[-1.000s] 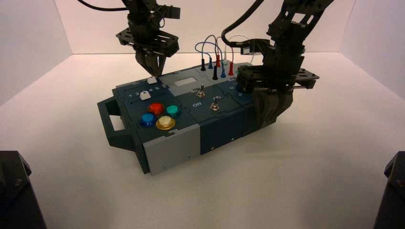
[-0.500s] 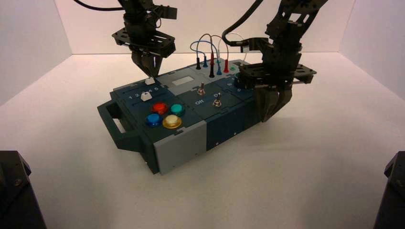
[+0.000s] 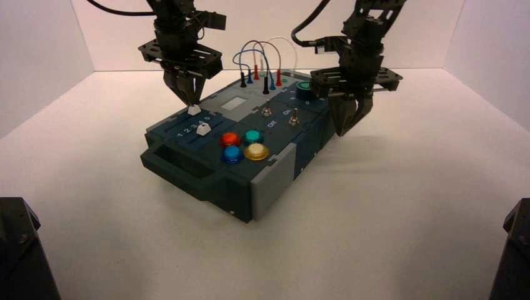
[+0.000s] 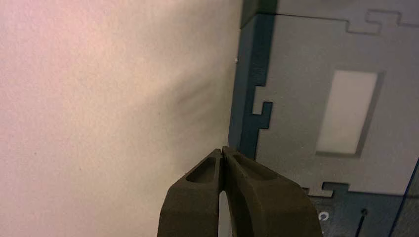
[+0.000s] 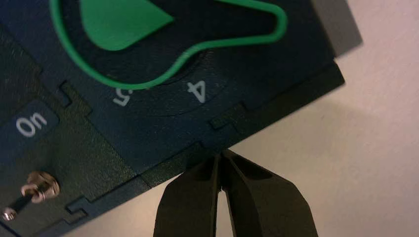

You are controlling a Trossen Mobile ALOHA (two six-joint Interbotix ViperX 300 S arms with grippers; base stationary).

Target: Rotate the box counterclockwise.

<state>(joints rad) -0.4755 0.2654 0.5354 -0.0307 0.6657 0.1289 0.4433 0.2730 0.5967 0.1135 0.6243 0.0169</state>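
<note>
The box [image 3: 244, 125], a broad slab of dark teal and grey panels joined by jigsaw-like notched seams, lies aslant on the smooth pale table [image 3: 387, 206], one corner pointing toward the near side. A thick, chunky side handle [image 3: 181, 164] with a long opening runs along its near-left end. Just behind that handle sit two angular white slider caps, and beside them four round, glossy buttons: red [image 3: 230, 139], green [image 3: 253, 137], blue [image 3: 232, 154] and yellow [image 3: 256, 151]. Two slim metal toggle switches rise from the middle. Toward the far end, thin wires [image 3: 261, 53] arch between narrow plugs, and a green knob [image 5: 128, 22] sits on a dark panel near the right edge. The left gripper [image 4: 222, 150], dark with tapering fingers, is at the box's left long side, its tips together beside the edge near the grey panel with the pale rectangular window [image 4: 347, 112]. The right gripper [image 5: 222, 153] is at the opposite long side, near the knob panel, its wedge-shaped fingers likewise together at the edge. Whether either gripper presses on the box, I cannot tell.
</note>
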